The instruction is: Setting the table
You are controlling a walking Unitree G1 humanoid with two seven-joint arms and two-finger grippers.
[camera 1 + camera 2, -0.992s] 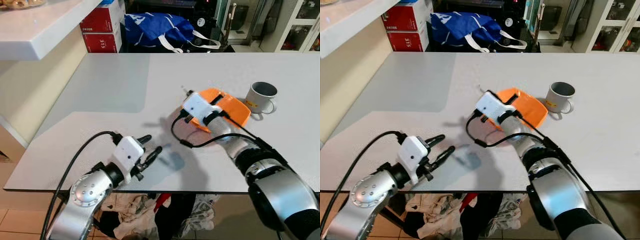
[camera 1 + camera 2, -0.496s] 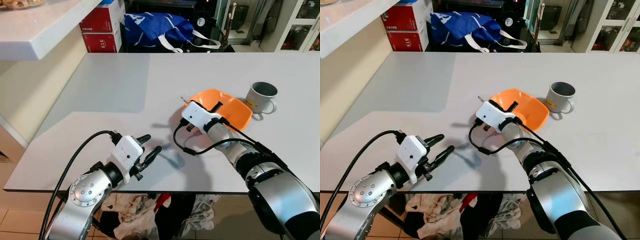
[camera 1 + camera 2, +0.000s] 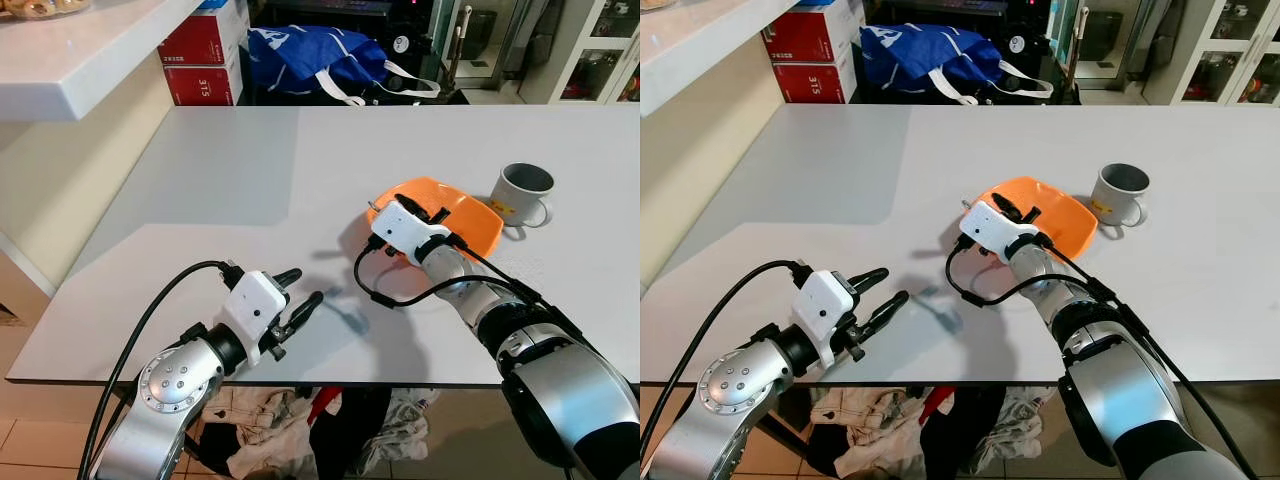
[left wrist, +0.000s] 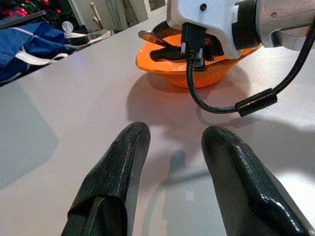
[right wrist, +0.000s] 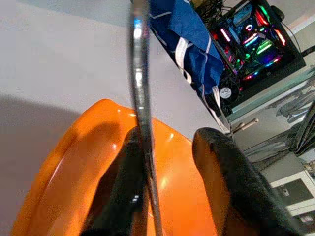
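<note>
An orange bowl (image 3: pixel 472 217) sits on the white table (image 3: pixel 230 170), with a grey mug (image 3: pixel 523 194) just to its right. My right gripper (image 5: pixel 170 142) reaches into the bowl from its left rim, fingers apart. A thin metal utensil (image 5: pixel 140 73) lies edge-on against one finger (image 5: pixel 125 172), its end sticking out past the bowl's rim (image 3: pixel 966 203). The other finger (image 5: pixel 221 167) stands clear of it. My left gripper (image 3: pixel 300 292) hovers open and empty just above the table's near edge, left of the bowl. Its wrist view looks at the bowl (image 4: pixel 162 66) and the utensil (image 4: pixel 150 35).
Red boxes (image 3: pixel 205 55) and a blue bag (image 3: pixel 315 55) lie beyond the table's far edge. A white counter (image 3: pixel 70 50) overhangs at the far left. Clothes (image 3: pixel 300 430) are piled on the floor under the near edge. Glass cabinets (image 3: pixel 600 50) stand at the back right.
My right gripper has moved right and lowered over the orange bowl, bringing the utensil with it. The bowl's near rim is still partly hidden. The left arm has stayed put.
</note>
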